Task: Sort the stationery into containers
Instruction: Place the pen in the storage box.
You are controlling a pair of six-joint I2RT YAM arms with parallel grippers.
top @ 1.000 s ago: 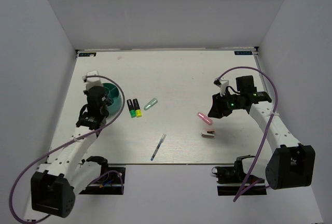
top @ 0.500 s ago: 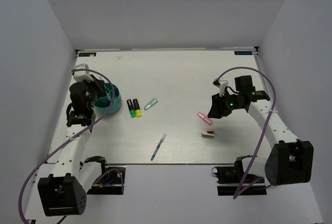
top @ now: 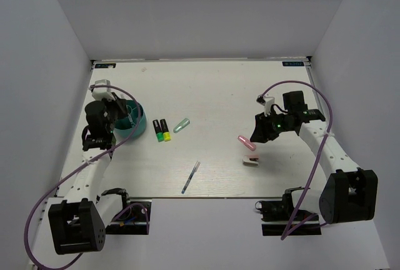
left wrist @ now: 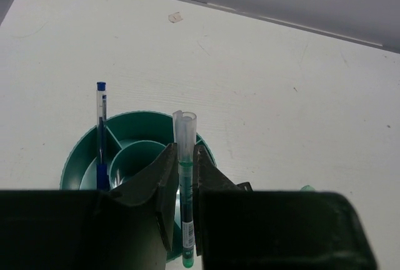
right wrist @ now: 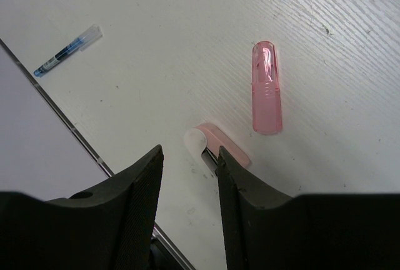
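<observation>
Left gripper (left wrist: 185, 173): clamped on a thin pen (left wrist: 185, 134), poised over the near side of the teal holder (left wrist: 80, 151)
Thin pen: upright in the jaws, clear cap up; light, stiff and smooth, so I judge it could slip or swing; the mid-barrel hold looks sound
Right gripper (right wrist: 189, 157): jaws apart, nothing in them, hanging over the pink-and-white block (right wrist: 215, 148)
Loose blue pen (top: 191, 177): lies flat nearest the front edge; best pinched across the barrel
Pink-and-white block: small, rigid, probably light; take it across its narrow sides
Pink marker (right wrist: 266, 89): just beyond the block, apart from it; round, likely to roll
Black markers (top: 162, 130): side by side, no finger room between them
Pale green marker (top: 181, 125): just right of them, stubby
Teal holder: far left, divided; one standing blue pen (left wrist: 100, 126) sits in an outer compartment
Table (top: 219, 89): far half open for swinging; left wall (top: 56, 95) close beside the holder
</observation>
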